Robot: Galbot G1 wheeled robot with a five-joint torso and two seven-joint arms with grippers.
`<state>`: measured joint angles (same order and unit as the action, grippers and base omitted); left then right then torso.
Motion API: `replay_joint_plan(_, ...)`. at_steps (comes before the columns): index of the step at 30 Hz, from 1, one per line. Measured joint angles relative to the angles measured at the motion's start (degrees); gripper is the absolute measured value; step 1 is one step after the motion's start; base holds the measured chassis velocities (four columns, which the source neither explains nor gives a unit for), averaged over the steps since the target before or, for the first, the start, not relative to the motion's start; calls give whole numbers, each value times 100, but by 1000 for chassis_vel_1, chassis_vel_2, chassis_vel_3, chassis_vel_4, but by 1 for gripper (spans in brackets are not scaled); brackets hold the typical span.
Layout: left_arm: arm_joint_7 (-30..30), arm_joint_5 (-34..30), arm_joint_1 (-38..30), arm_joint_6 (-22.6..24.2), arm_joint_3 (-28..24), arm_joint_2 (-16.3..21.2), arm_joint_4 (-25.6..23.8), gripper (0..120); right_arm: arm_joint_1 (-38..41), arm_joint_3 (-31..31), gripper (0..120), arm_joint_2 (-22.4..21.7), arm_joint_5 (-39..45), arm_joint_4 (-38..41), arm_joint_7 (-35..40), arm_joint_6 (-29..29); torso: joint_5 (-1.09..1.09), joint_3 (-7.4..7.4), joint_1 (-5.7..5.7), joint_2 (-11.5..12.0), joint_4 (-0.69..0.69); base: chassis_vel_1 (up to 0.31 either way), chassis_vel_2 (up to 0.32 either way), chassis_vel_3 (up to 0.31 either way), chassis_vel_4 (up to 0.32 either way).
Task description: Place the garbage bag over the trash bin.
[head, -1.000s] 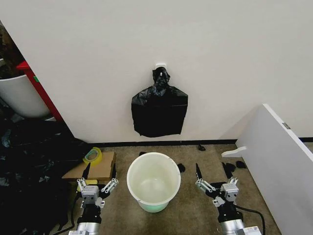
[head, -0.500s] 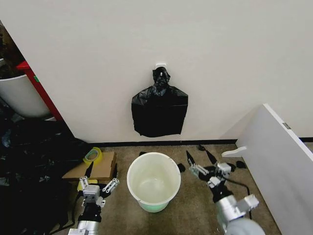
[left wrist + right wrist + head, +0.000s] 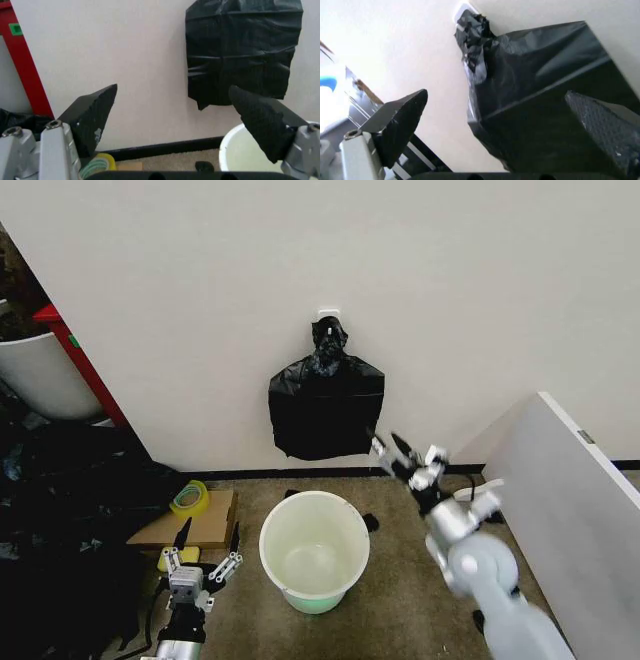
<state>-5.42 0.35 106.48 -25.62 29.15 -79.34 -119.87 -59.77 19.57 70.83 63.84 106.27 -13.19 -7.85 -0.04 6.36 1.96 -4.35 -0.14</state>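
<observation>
1. No brand, label or writing can be read on anything here.
2. The left pincer point(image 3: 205, 555) sits low at the near left, its black fingers spread wide with nothing between them, just left of the trash bin point(image 3: 314, 551) and near a cardboard sheet point(image 3: 196, 520) that carries a roll of tape point(image 3: 188, 498).
3. The trash bin stands upright on the floor at the near centre, its mouth bare and its rolled rim uncovered; open floor lies around it on the near and right sides.
4. A flat black bundle of bags point(image 3: 326, 406) hangs by its knotted top from a hook on the far wall, straight above and beyond the bin.
5. The right pincer point(image 3: 398, 452) is raised to the right of the bin, just beside the bundle's lower right corner, fingers wide apart and holding nothing; the right wrist view shows the bundle point(image 3: 540, 90) close ahead between the fingertips.
6. A white board point(image 3: 570, 510) leans along the right edge, narrowing the room there.
</observation>
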Motion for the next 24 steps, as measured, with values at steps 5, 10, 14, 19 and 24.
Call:
replay_joint_plan(5, -26, 27, -20, 0, 34, -70, 40, 87, 533, -269, 100, 207, 168, -471, -7, -107, 0, 0, 0, 0, 0, 0, 0, 0, 0)
replay_joint_plan(10, -66, 80, -37, 5, 85, -151, 40, 87, 907, -471, 100, 315, 214, -852, -31, -129, 0, -1, 0, 0, -2, 0, 0, 0, 0)
replay_joint_plan(14, -72, 85, 19, -19, 100, -204, 21, 87, 1319, -630, 100, 381, 270, -1157, -48, -131, -1, 0, 0, 0, 1, 0, 0, 0, 0)
replay_joint_plan(19, -83, 140, 86, -44, 97, -246, -15, 87, 1736, -669, 100, 572, 262, -1530, -62, -137, -1, -1, -1, 0, -1, 0, 0, 0, 0)
replay_joint_plan(24, -98, 173, 126, -44, 98, -281, -59, 87, 1889, -631, 100, 721, 256, -1695, -62, -139, -1, -1, -1, 0, 0, 0, 0, 0, 0)
